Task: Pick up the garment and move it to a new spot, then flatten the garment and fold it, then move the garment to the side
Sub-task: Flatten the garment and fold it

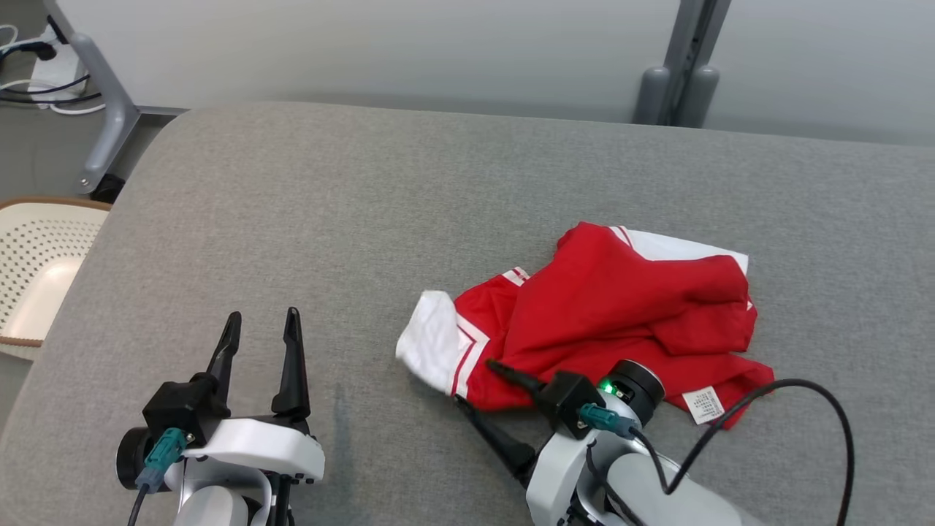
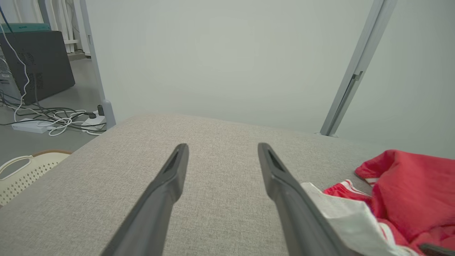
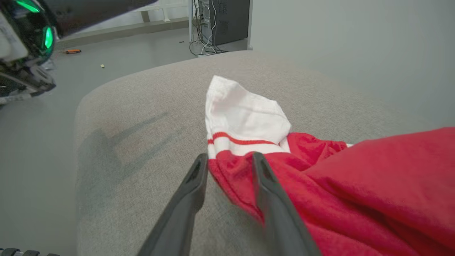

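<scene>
1. Garment [image 1: 621,307] — red with white trim, crumpled on the right half of the grey fabric-covered table [image 1: 365,219], white cuff pointing left.
2. Right gripper [image 1: 473,381] at the near hem by that cuff — fingers parted, red cloth lying slack between them.
3. Left gripper [image 1: 263,314] spread wide above the table, well left of the garment.

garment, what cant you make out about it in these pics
Head view: print on the garment's white label is too small to read.
Head view: part of its near edge is hidden behind the right gripper.
Left wrist view: part of it is cut off by the right edge.
</scene>
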